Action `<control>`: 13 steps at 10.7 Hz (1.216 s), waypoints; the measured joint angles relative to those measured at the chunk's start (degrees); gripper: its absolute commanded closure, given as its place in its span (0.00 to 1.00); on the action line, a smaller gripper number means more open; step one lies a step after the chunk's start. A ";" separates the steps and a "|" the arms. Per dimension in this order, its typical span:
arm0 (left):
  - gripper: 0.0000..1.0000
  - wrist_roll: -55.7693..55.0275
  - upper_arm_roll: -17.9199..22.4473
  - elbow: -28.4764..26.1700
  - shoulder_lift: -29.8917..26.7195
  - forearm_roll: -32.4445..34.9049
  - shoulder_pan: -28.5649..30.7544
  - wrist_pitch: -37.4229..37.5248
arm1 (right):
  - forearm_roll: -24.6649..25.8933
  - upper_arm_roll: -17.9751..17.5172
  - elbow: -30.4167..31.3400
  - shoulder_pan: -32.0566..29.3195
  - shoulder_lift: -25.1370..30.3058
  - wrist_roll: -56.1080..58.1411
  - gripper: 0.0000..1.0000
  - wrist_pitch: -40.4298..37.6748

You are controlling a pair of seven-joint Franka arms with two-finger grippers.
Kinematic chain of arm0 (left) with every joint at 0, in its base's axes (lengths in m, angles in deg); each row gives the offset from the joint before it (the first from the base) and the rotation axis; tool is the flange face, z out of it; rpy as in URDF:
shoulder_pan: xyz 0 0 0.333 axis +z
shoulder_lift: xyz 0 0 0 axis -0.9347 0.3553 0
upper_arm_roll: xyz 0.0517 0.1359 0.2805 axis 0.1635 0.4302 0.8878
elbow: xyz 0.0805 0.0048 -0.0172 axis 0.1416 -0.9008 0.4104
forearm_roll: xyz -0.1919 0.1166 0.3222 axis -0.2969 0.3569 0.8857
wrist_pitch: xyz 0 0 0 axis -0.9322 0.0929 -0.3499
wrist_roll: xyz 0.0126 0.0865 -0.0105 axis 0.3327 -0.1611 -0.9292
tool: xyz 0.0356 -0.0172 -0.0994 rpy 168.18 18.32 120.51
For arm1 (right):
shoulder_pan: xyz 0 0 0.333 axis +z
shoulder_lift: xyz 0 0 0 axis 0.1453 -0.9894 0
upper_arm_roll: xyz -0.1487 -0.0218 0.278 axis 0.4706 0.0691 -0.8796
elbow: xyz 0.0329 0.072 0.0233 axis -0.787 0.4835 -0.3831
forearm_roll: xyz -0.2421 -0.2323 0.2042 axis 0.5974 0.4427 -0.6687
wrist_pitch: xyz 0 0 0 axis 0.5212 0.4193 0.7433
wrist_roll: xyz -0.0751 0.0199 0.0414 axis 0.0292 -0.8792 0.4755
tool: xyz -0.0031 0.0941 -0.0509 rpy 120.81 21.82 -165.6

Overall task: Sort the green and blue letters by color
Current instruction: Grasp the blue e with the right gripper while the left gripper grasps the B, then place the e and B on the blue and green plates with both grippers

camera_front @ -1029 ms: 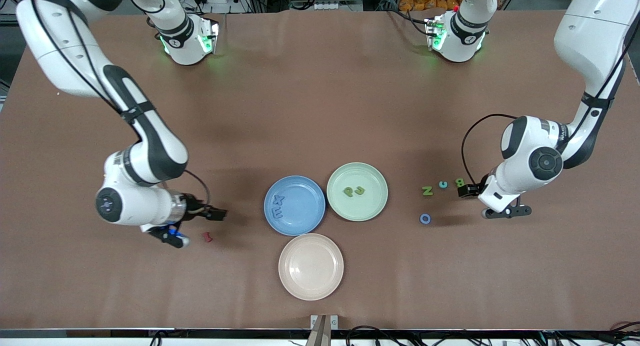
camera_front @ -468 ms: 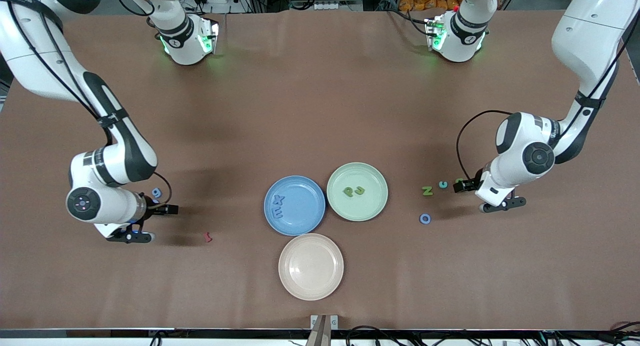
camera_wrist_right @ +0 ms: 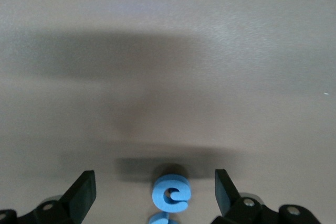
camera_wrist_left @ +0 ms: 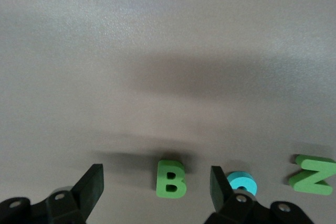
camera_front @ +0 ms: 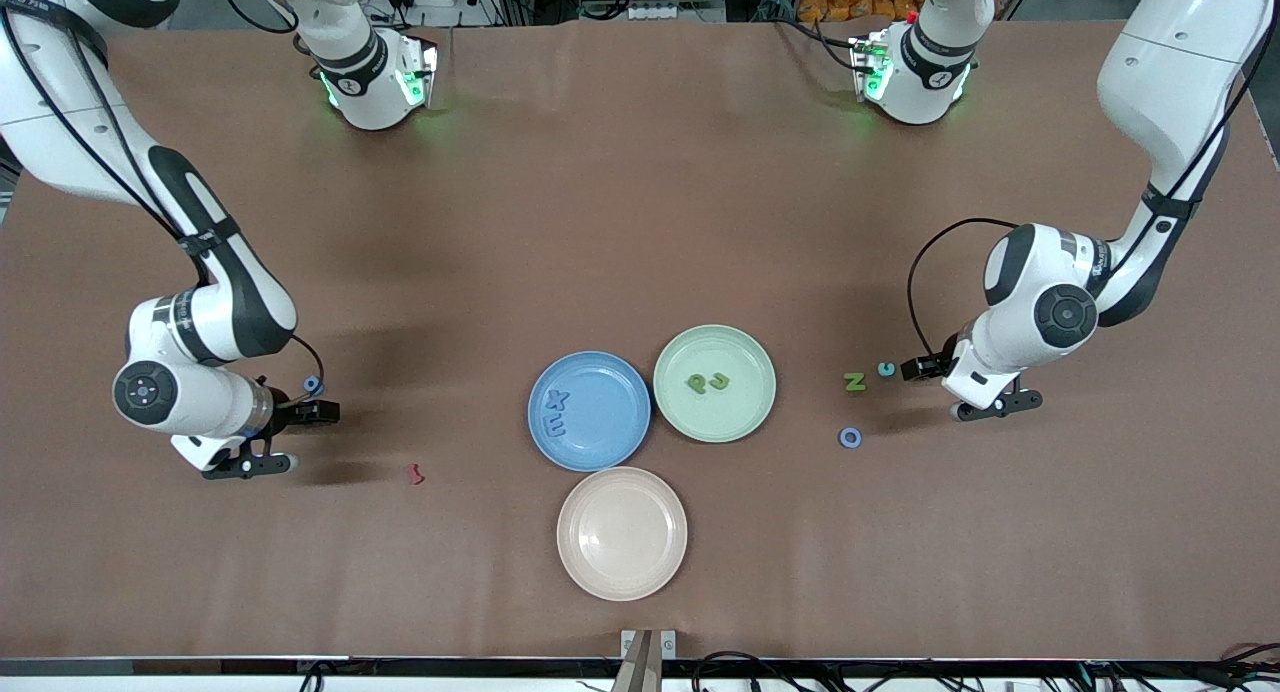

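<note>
Both arms have lowered: left gripper (camera_wrist_left: 156, 184) jaws spread astride the green B (camera_wrist_left: 170, 179); right gripper (camera_wrist_right: 155, 192) spread, seemingly around a blue letter (camera_wrist_right: 171, 194).

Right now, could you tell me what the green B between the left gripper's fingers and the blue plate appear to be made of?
Green B: probably foam or soft rubbery plastic; it looks thick and matte, with rounded edges and no glare. It lies flat between the open left gripper fingers. Blue plate: likely hard plastic or melamine, judging by the smooth satin surface, even colour and soft sheen along the rim.
</note>
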 measured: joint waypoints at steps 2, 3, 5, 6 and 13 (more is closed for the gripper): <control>0.25 0.00 0.00 -0.18 0.55 0.18 -0.02 0.00 | 0.61 0.11 1.76 0.01 -0.01 0.00 0.00 1.78; 0.29 0.00 0.00 -0.21 0.88 0.21 -0.09 0.00 | 0.83 0.26 2.02 0.01 0.00 0.01 0.00 1.94; 0.45 0.00 -0.02 -0.21 1.32 0.32 -0.33 0.00 | 1.14 0.63 2.11 -0.07 0.00 0.35 0.00 2.00; 0.61 0.00 -0.02 -0.21 1.35 0.32 -0.41 -0.01 | 1.18 0.75 2.14 -0.18 0.00 0.74 0.00 2.00; 1.00 0.00 -0.31 1.80 0.81 0.53 -0.92 -0.01 | 1.20 0.80 2.69 -0.88 0.59 1.73 1.00 2.00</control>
